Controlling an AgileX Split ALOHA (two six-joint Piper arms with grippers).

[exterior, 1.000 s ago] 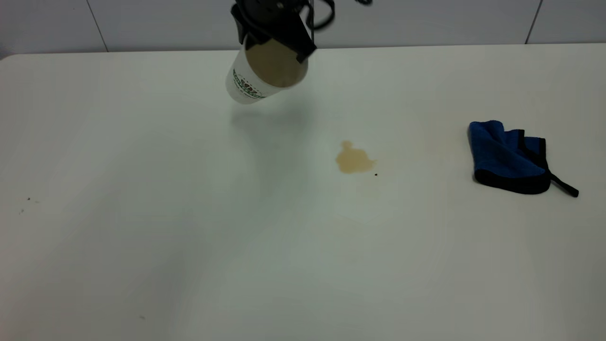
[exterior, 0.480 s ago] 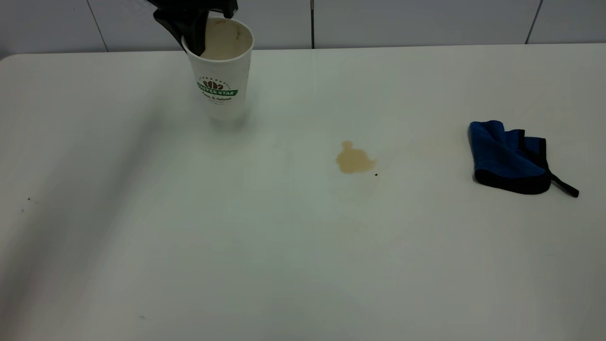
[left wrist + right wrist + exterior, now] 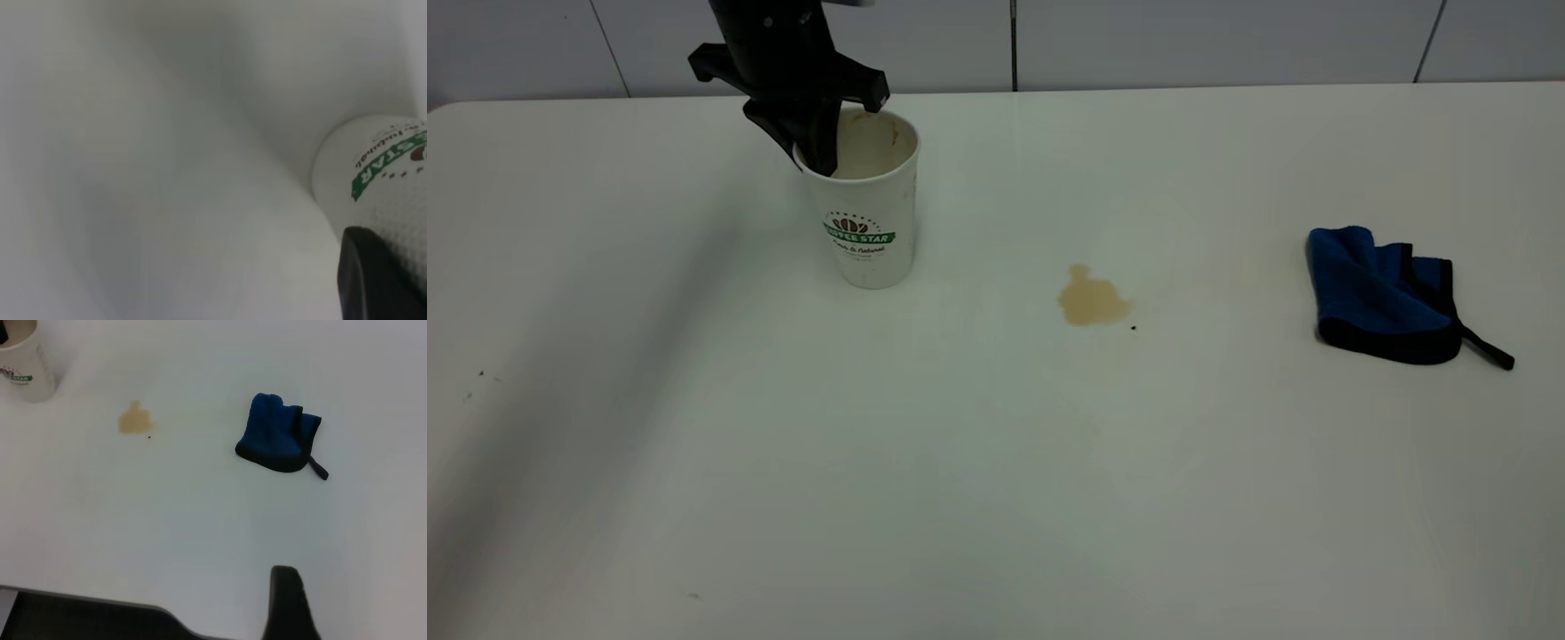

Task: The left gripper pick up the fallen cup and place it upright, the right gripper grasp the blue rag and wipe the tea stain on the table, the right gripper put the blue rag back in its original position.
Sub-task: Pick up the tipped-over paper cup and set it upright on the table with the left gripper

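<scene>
I count one cup [image 3: 869, 213], one blue rag [image 3: 1383, 298], one tea stain [image 3: 1092, 300] and a few dark specks [image 3: 1134, 328] on my one bench [image 3: 996, 462].

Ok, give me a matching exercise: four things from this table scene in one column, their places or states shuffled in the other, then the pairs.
Things:
1. cup
2. blue rag
3. tea stain
4. left gripper

States:
A. lies crumpled and untouched at the right side of the table
B. clamped over a rim, one finger inside
C. stands upright, logo facing the exterior camera
D. light-brown blotch between the other two things

Pairs: 1-C, 2-A, 3-D, 4-B
</scene>
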